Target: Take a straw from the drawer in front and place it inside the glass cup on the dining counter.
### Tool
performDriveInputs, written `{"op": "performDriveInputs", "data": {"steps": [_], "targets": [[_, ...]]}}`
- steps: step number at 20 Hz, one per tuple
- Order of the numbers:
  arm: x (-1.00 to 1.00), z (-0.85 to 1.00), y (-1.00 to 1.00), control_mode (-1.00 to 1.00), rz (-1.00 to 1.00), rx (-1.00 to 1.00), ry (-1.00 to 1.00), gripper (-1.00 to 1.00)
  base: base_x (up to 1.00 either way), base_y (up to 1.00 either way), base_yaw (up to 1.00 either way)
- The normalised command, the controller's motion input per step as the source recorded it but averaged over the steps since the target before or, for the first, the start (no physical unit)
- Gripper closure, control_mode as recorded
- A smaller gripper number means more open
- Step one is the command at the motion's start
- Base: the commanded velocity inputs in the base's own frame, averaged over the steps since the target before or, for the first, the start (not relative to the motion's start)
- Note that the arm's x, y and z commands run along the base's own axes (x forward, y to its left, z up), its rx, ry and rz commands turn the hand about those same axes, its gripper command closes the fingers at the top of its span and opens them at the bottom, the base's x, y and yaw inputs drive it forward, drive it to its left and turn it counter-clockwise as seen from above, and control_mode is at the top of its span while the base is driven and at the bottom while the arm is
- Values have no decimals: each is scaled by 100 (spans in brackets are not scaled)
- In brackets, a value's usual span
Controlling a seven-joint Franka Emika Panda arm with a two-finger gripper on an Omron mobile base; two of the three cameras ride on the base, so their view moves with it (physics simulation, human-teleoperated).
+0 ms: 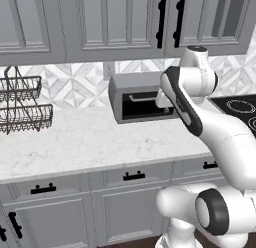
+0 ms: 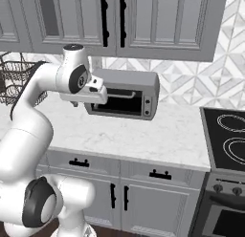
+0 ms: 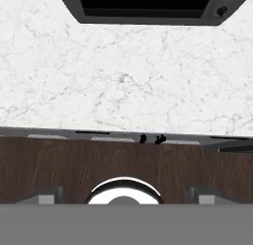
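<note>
Claw: gripper (image 3: 123,202) hangs high over the worktop looking straight down. Two grey finger tips (image 3: 47,197) sit far apart at the bottom of the hand view, so the jaws are spread wide with nothing between them
Arm: white Franka arm (image 1: 200,127) is folded up in front of the toaster oven, hand (image 2: 91,95) level with the oven door
Drawer: three shallow grey drawer fronts run under the worktop edge. The middle drawer (image 1: 132,176) with its black bar handle (image 1: 134,176) looks pushed in; in the hand view that handle (image 3: 151,139) is just past centre toward 8 o'clock
Straw: can't spot it anywhere
Toaster oven: grey toaster oven (image 2: 127,95) sits on the marble at the back, at 12 o'clock in the hand view
Worktop: white marble worktop (image 1: 75,137), grey veins
Wire baskets: two-tier wire baskets (image 1: 22,104) at 9 o'clock in the left base view
Stove: black cooktop (image 2: 229,135) at 3 o'clock in the right base view
Floor: dark wood floor (image 3: 74,165) below the cabinets
</note>
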Motion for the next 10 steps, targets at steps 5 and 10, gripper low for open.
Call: {"op": "performDriveInputs", "data": {"steps": [5, 10], "targets": [[0, 0, 0, 100, 0, 0, 0, -100, 5, -52, 35], [0, 0, 0, 100, 0, 0, 0, -100, 17, -62, 59]]}}
